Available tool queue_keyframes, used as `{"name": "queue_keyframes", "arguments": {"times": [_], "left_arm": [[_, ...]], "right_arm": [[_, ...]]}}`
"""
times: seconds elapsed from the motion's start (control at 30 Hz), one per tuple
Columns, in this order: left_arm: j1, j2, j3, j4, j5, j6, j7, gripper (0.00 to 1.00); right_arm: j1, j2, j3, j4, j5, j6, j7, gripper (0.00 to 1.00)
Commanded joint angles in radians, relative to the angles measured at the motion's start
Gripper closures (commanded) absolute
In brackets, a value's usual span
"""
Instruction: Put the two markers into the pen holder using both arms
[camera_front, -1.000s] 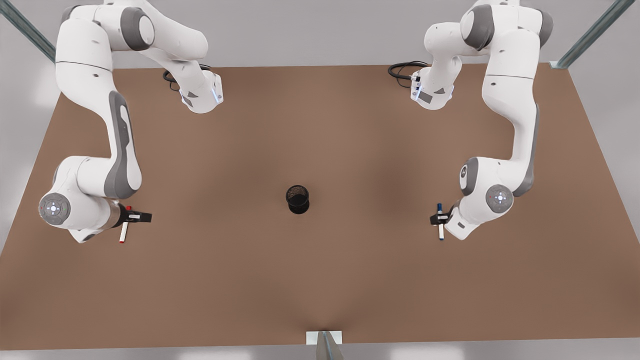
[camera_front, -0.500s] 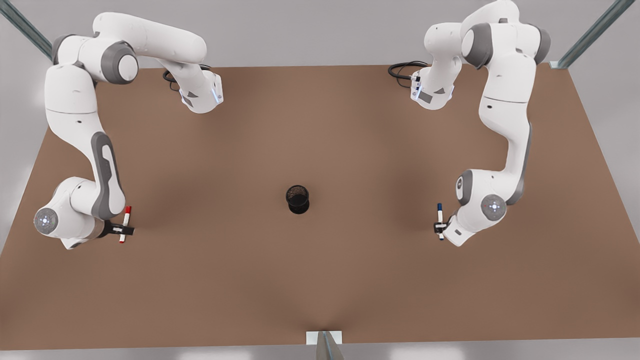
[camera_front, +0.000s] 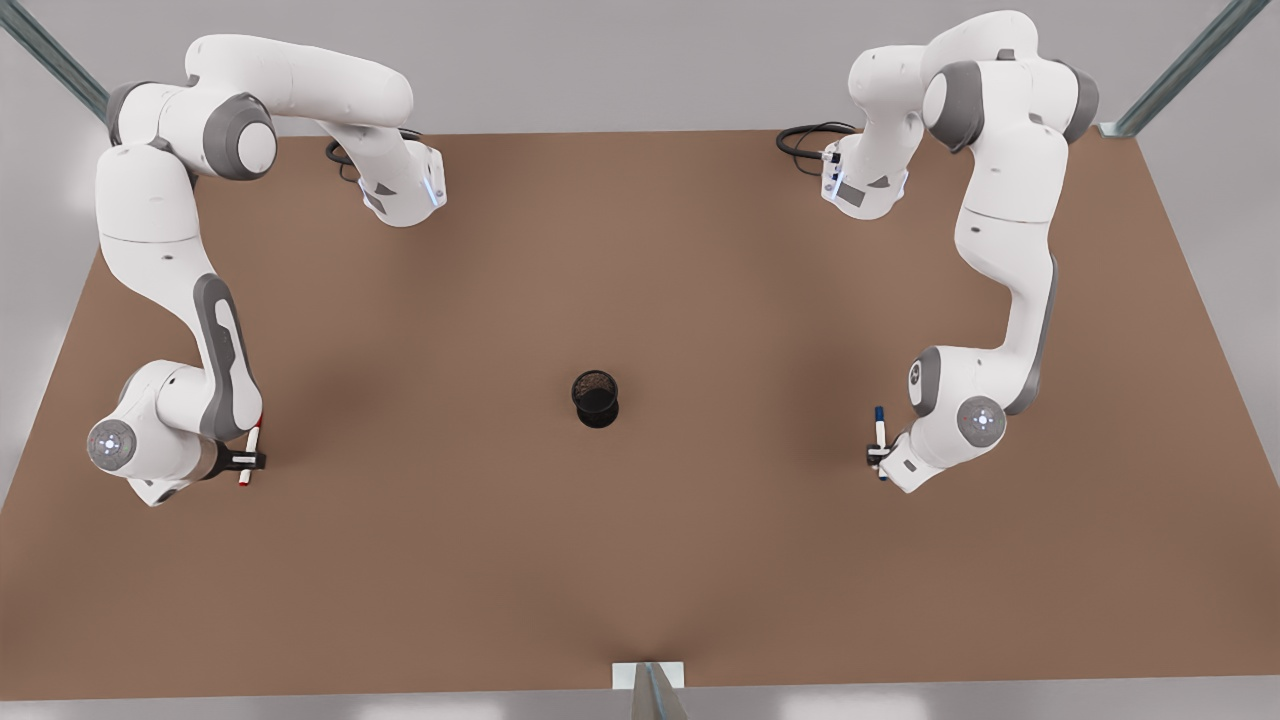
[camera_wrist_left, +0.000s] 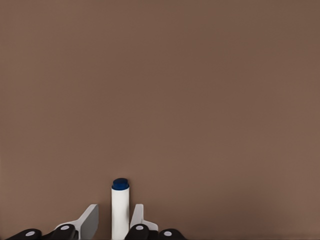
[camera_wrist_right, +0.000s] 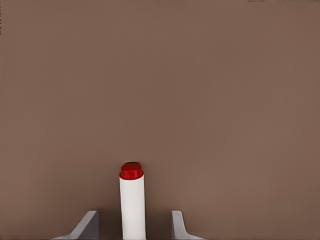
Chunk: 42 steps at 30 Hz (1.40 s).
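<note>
Left wrist view: blue marker (camera_wrist_left: 120, 210) between closed-in left jaws.

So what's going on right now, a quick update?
Left hand closing around the blue marker. Right hand open, straddling the red marker. Pen holder mid-table, nothing inside visible. Path between looks clear.

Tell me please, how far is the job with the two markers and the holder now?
Done: nothing; the small black wire-mesh pen holder stands apart from both markers. In hand: the right claw, open, straddles the white red-capped marker; the left claw is at the white blue-capped marker. Left: grasping, lifting, carrying and dropping both in.
</note>
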Motion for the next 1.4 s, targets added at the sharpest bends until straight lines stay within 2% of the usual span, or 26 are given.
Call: {"name": "queue_keyframes", "arguments": {"times": [0.0, 0.3, 0.37, 0.63, 0.87, 0.97, 1.03, 1.17, 1.23, 1.27, 1.3, 1.37], "left_arm": [[-0.001, 0.001, 0.000, 0.000, 0.001, 0.003, 0.092, 0.52], [-0.005, 0.017, 0.000, 0.000, 0.001, 0.023, 0.091, 0.59], [-0.005, 0.017, 0.000, 0.000, 0.001, 0.023, 0.089, 0.64], [-0.005, 0.016, 0.000, 0.000, 0.001, 0.023, 0.086, 0.73], [-0.008, 0.014, -0.002, 0.000, 0.000, 0.021, 0.075, 0.74], [-0.010, 0.014, -0.002, 0.000, 0.000, 0.021, 0.066, 0.78], [-0.011, -0.022, -0.003, 0.000, 0.000, 0.001, 0.056, 0.79], [-0.088, -0.147, -0.014, 0.082, -0.002, -0.176, 0.028, 0.79], [-0.189, -0.165, -0.021, 0.218, -0.031, -0.377, -0.036, 0.79], [-0.199, -0.164, -0.074, 0.278, -0.108, -0.384, -0.041, 0.79], [-0.195, -0.135, -0.167, 0.356, -0.109, -0.410, -0.006, 0.79], [-0.197, -0.092, -0.322, 0.459, -0.109, -0.339, 0.153, 0.79]], "right_arm": [[0.002, 0.002, 0.000, 0.001, 0.000, 0.004, -0.100, 0.39], [0.000, 0.002, 0.000, -0.001, -0.001, 0.001, -0.122, 0.73], [0.002, 0.002, 0.000, -0.001, -0.001, 0.000, -0.123, 0.78], [0.003, 0.002, 0.000, 0.004, -0.001, 0.001, -0.131, 0.79], [0.003, 0.001, 0.000, 0.005, -0.001, 0.001, -0.146, 0.79], [0.002, 0.001, 0.002, 0.005, -0.001, 0.001, -0.154, 0.79], [0.005, -0.009, 0.003, 0.007, 0.000, 0.000, -0.160, 0.79], [0.003, -0.042, 0.028, 0.012, 0.003, -0.025, -0.159, 0.79], [0.003, -0.107, 0.066, 0.013, 0.006, -0.114, -0.119, 0.79], [0.005, -0.139, 0.092, 0.013, 0.006, -0.131, -0.102, 0.79], [0.006, -0.168, 0.123, 0.015, 0.006, -0.166, -0.060, 0.79], [0.005, -0.205, 0.170, 0.028, 0.006, -0.210, -0.034, 0.79]]}}
